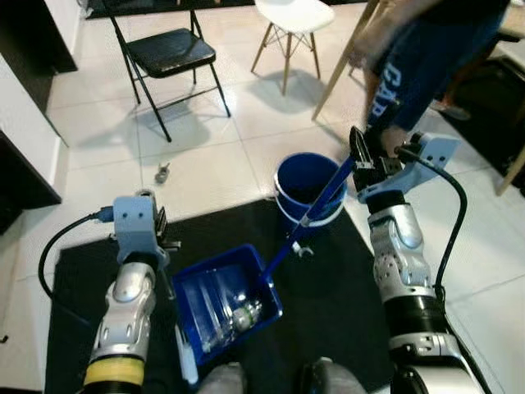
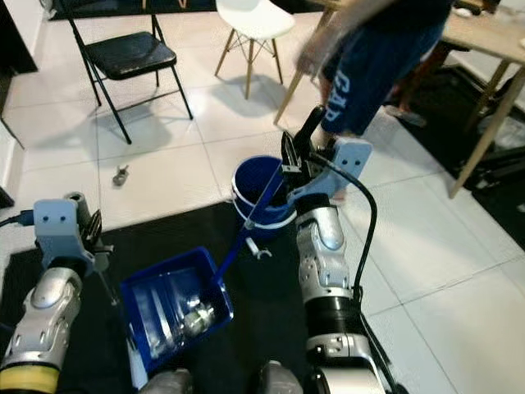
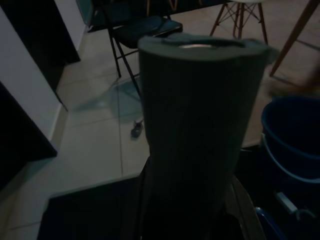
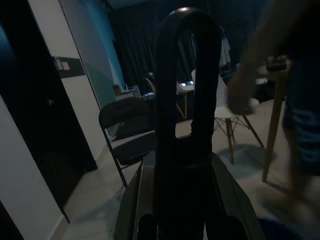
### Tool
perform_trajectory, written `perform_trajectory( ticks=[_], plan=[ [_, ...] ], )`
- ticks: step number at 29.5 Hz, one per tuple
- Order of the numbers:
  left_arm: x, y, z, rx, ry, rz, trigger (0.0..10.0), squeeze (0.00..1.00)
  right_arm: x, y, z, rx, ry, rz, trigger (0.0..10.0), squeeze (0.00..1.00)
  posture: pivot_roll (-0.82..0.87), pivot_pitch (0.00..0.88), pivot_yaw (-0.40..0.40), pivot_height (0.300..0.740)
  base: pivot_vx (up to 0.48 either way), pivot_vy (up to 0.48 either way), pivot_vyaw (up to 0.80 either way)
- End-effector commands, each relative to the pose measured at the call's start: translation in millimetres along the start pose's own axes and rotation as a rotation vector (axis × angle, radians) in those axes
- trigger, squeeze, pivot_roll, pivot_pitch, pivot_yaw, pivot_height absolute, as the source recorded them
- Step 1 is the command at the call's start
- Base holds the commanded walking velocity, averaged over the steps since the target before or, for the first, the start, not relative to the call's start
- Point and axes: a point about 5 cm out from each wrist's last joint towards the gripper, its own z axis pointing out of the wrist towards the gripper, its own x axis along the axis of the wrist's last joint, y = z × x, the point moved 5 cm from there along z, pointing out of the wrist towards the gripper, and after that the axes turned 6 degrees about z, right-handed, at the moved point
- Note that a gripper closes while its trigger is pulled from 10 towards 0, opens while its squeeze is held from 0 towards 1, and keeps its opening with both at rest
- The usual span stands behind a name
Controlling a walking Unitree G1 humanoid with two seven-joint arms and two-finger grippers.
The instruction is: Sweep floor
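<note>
In the left eye view the right pincer (image 1: 367,156) is seen pinching the top of a blue handle (image 1: 316,207) that slants down to a blue dustpan (image 1: 225,302) lying on a black mat (image 1: 328,304) at the robot's feet, with pale rubbish seen inside the pan. A blue bucket (image 1: 305,185) stands at the mat's far edge, just behind the handle, and a small grey scrap (image 1: 162,172) lies on the white floor (image 1: 205,176) beyond the mat, not yet swept. The left pincer (image 1: 157,234) is held beside the dustpan's near-left wall; from the eye views it can be told that its fingers are closed on a shaft. In the right eye view a person (image 2: 373,57) in blue shorts is seen close behind the right arm, more fully than in the other eye, and a folding chair (image 2: 131,57) and a white chair (image 2: 253,20) stand further off. The likely risks are judged to be the pan tipping and spilling if the handle is swung, the handle knocking the bucket, or the arm striking the person. In the left wrist view a thick dark shaft (image 3: 200,125) is seen clasped between the fingers; the scrap lies well ahead. In the right wrist view the handle's looped end (image 4: 187,75) is shown gripped, against a dim room
</note>
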Motion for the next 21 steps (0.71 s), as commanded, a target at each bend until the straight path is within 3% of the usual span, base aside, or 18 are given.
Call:
perform_trajectory(
  ticks=[1, 21],
  plan=[
    [0.8, 1.0, -0.9, -0.003, 0.009, -0.001, 10.0, 0.0, 9.9, -1.0, 1.4, 0.002, 0.037, 0.011, 10.0, 0.0, 0.12, 0.045, -0.018, 0.74, 0.345, 0.0, 0.0],
    [1.4, 2.6, -0.1, -0.009, 0.012, 0.0, 10.0, 0.0, 10.1, 0.5, 2.2, -0.003, 0.035, 0.009, 10.0, 0.0, 0.12, 0.041, -0.018, 0.74, 0.344, 0.0, -0.04]
  ],
)
